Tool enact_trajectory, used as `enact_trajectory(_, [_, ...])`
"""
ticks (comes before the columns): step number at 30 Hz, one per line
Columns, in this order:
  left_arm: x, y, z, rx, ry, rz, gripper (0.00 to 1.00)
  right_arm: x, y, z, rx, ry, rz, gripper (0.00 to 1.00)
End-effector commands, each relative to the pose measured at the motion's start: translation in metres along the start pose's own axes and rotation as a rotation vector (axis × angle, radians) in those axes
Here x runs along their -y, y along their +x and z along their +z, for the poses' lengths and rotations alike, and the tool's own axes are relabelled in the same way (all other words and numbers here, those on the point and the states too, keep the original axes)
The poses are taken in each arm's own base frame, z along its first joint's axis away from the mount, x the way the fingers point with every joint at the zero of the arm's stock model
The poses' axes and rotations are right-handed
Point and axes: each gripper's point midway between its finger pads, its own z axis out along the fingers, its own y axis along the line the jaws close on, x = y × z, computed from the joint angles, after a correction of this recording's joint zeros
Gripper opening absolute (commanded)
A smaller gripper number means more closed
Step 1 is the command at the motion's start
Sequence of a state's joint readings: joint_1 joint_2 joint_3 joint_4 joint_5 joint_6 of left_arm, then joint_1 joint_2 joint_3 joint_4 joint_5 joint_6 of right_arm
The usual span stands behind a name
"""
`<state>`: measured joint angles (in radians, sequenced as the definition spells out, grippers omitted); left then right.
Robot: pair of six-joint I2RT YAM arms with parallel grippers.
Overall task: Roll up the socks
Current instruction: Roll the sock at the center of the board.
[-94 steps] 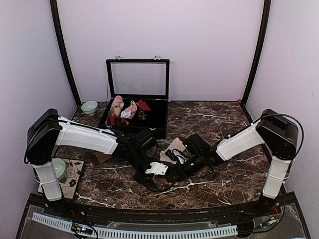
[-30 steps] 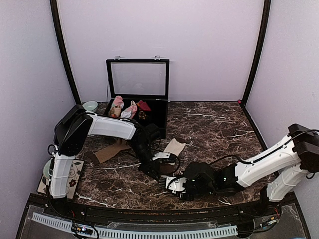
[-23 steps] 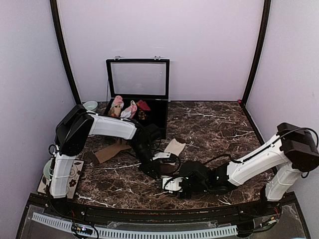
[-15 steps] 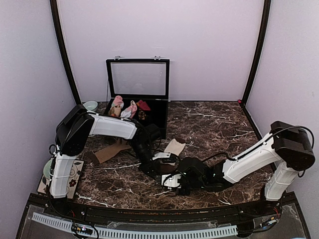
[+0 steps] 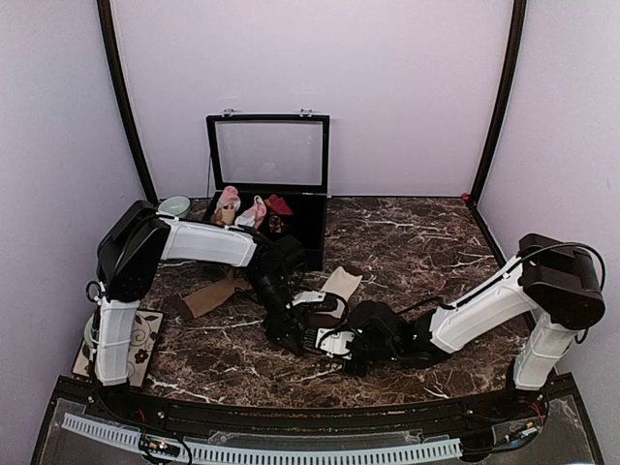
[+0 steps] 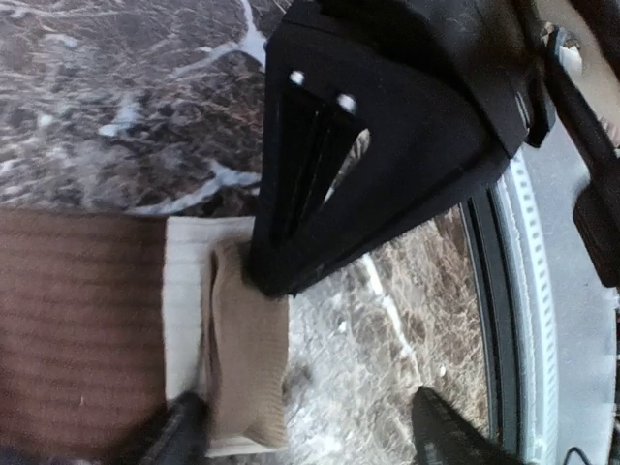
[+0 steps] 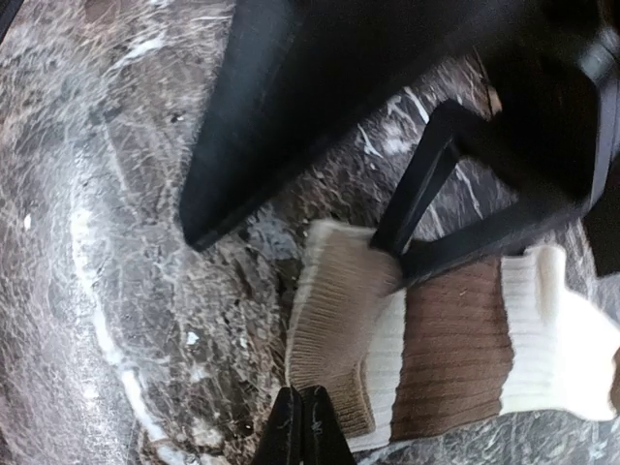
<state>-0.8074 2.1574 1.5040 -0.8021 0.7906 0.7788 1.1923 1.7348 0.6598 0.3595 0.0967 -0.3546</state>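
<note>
**Right gripper closed at the sock's end, left gripper spread over it**

The right gripper (image 7: 302, 399) has its two black fingers pressed flat together. The tips are down at the near edge of a tan ribbed flap (image 7: 334, 310), and whether any fabric is caught between them cannot be told. In the left wrist view its dark tip touches the top of that same flap.

The flap lies over the end of a cream ribbed sock with a broad dark brown band (image 7: 455, 358). This sock lies flat on the dark brown, white-veined marble table (image 7: 87, 242).

The left gripper (image 6: 305, 407) stands wide apart and holds nothing. Its fingers (image 7: 242, 116) straddle the sock's tan end. One meets the bare marble just beside it, and the other comes down where the flap meets the cream fabric.

From above, the two grippers meet almost tip to tip near the front middle of the table. A piece of cream fabric (image 5: 341, 283) shows just behind them; whether it belongs to the same sock cannot be told.

A plain tan-brown sock (image 5: 208, 295) lies flat to the left, well apart from the grippers and beside the left arm.

At the back stands an open black case with a glass lid (image 5: 266, 155), holding pink-and-white and dark red bundles (image 5: 242, 213). A pale green bowl (image 5: 174, 205) sits just left of the case. A patterned mat (image 5: 140, 349) lies at the near left edge.
</note>
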Motion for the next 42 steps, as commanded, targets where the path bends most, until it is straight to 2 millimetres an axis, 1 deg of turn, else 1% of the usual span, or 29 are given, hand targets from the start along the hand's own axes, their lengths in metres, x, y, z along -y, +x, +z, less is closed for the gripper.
enact_trajectory(1, [-0.005,0.017,-0.028,-0.025,-0.153,0.026,0.80,-0.002,0.007,-0.005,0.002,-0.077,0.204,0.00])
enact_trajectory(5, [0.004,0.026,-0.042,-0.037,-0.235,0.080,0.80,-0.002,0.007,-0.011,-0.009,-0.160,0.365,0.00])
enact_trajectory(7, [0.010,0.025,-0.050,-0.017,-0.270,0.119,0.80,-0.004,0.009,-0.013,-0.022,-0.211,0.469,0.00])
enact_trajectory(8, [0.014,0.027,-0.050,-0.011,-0.278,0.130,0.80,-0.005,0.010,-0.013,-0.032,-0.238,0.520,0.00])
enact_trajectory(11, [0.021,0.024,-0.051,0.025,-0.284,0.169,0.80,-0.011,0.010,-0.015,-0.060,-0.345,0.675,0.00])
enact_trajectory(14, [0.026,0.021,-0.043,0.019,-0.271,0.202,0.77,-0.011,0.008,-0.016,-0.080,-0.434,0.798,0.00])
enact_trajectory(17, [0.031,0.018,-0.028,-0.017,-0.267,0.259,0.73,-0.013,0.006,-0.017,-0.084,-0.536,0.887,0.00])
enact_trajectory(20, [0.035,0.009,-0.017,-0.021,-0.271,0.318,0.69,-0.011,0.007,-0.018,-0.090,-0.610,0.967,0.00])
enact_trajectory(21, [0.035,0.003,-0.015,-0.014,-0.281,0.340,0.68,-0.010,0.009,-0.017,-0.111,-0.612,0.984,0.00])
enact_trajectory(22, [0.034,0.000,-0.014,-0.010,-0.293,0.359,0.67,-0.012,0.017,-0.014,-0.159,-0.614,1.005,0.00])
enact_trajectory(25, [0.032,-0.009,-0.009,-0.008,-0.316,0.411,0.65,-0.009,0.020,-0.011,-0.198,-0.635,1.049,0.00])
enact_trajectory(30, [0.015,-0.011,0.002,-0.081,-0.357,0.504,0.59,-0.007,0.020,-0.010,-0.205,-0.658,1.074,0.00])
enact_trajectory(34, [0.005,-0.013,0.006,-0.108,-0.360,0.511,0.53,-0.007,0.021,-0.008,-0.205,-0.666,1.107,0.00])
enact_trajectory(38, [-0.006,-0.011,0.010,-0.118,-0.388,0.510,0.50,-0.008,0.022,-0.007,-0.210,-0.670,1.120,0.00])
enact_trajectory(42, [-0.009,-0.006,0.014,-0.131,-0.383,0.488,0.47,-0.005,0.023,-0.007,-0.204,-0.669,1.132,0.00])
